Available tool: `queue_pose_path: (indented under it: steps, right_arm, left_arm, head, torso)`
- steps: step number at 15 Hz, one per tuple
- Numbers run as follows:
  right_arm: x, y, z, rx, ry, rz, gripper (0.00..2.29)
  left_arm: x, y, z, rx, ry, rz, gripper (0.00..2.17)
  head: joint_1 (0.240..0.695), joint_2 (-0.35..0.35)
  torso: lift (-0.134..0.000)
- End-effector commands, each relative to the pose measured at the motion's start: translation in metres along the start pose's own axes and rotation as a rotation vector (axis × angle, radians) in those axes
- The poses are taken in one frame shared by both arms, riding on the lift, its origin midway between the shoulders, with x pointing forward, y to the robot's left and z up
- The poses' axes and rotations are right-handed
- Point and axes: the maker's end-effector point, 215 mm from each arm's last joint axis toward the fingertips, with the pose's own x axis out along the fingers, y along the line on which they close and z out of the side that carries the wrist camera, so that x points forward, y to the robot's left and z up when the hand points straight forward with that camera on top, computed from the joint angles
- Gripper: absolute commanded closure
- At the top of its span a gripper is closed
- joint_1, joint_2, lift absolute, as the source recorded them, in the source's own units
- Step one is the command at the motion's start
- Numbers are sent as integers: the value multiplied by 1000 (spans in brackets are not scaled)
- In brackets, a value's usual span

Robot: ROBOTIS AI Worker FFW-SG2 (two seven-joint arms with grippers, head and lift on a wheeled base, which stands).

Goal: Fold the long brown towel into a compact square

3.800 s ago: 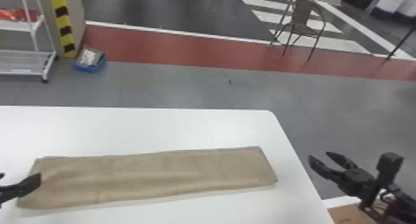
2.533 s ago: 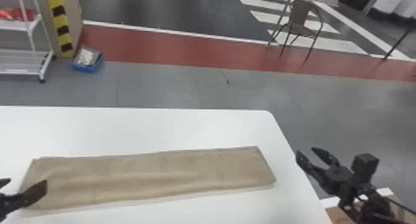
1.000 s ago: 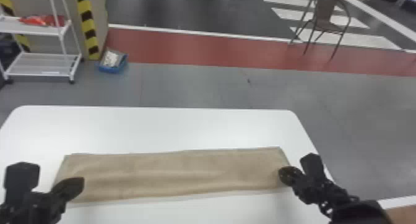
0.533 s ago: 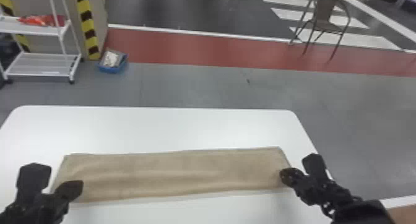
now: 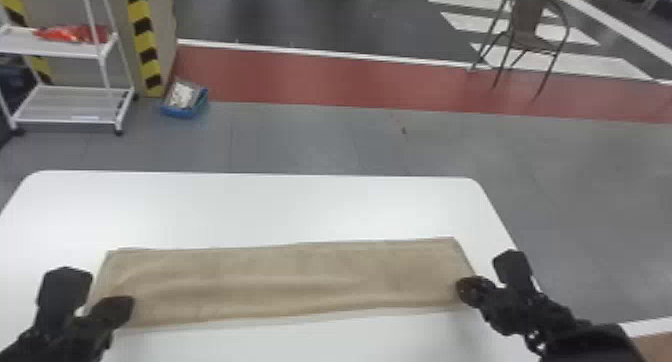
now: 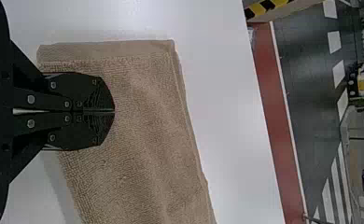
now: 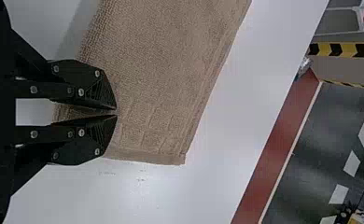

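The brown towel (image 5: 300,281) lies flat as a long strip across the white table, with soft ridges running along its length. At its left end, my left gripper (image 5: 125,310) is down on the near part of the cloth; in the left wrist view that gripper (image 6: 114,111) has its fingers pressed together, pinching the towel (image 6: 143,140). My right gripper (image 5: 465,288) is at the right end, near the front corner. Seen from the right wrist, the gripper (image 7: 116,112) is shut on the towel (image 7: 157,93), its tips nearly meeting. The pinched cloth is mostly hidden under the fingers.
The white table (image 5: 260,206) has rounded far corners, and its right edge runs close by the right gripper. Beyond it on the floor stand a white shelf cart (image 5: 70,103), a blue bin (image 5: 184,106) and a chair (image 5: 527,31).
The right gripper has come left from beyond the table's edge onto the towel's right end. Both grippers have gone from open to shut on the cloth. The head view has swung left.
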Motion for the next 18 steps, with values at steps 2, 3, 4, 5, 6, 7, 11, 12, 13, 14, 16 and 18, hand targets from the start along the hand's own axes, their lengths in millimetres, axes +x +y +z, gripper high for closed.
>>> queue_pose_path:
  steps: [2,3,4,5,6,7,11,12,13,14,16,18]
  right_arm:
    - [1,3,-4,8,18,7,967]
    - [1,4,-5,9,21,10,967]
    - [-2,6,-7,6,23,10,967]
    - [-5,6,-9,5,27,9,967]
    - [-7,6,-11,8,31,9,967]
    - [-10,6,-15,13,37,6,967]
    - [-15,7,-23,11,43,6,967]
    - [-16,6,-23,12,42,5,967]
    - [-17,5,-22,13,41,2,967]
    - [-18,3,-19,11,36,-2,967]
    - [-18,-2,-12,9,28,-10,967]
    - [-19,-5,-9,11,22,-7,967]
  left_arm:
    - [-2,1,-4,6,4,1,1332]
    - [-3,1,-3,7,-1,0,1332]
    - [-3,0,-4,9,-2,-2,1332]
    - [-4,0,-2,13,-10,-2,1332]
    - [-5,1,-4,12,-11,0,1332]
    - [-7,2,-4,13,-12,2,1332]
    - [-15,4,-10,21,-12,4,1332]
    - [-16,5,-10,21,-10,4,1332]
    - [-17,4,-12,21,-9,2,1332]
    - [-17,3,-13,21,-8,2,1332]
    - [-18,3,-14,20,-5,2,1332]
    - [-21,3,-20,17,2,3,1332]
  head:
    - [695,-219]
    - [695,-218]
    - [695,-217]
    - [695,-217]
    - [695,-217]
    - [695,-218]
    - [695,-222]
    - [695,-223]
    - [695,-224]
    - [695,-225]
    - [695,-227]
    - [695,-229]
  torso:
    - [0]
    - [0]
    - [0]
    - [0]
    - [0]
    - [0]
    - [0]
    - [0]
    - [0]
    - [0]
    - [0]
    - [0]
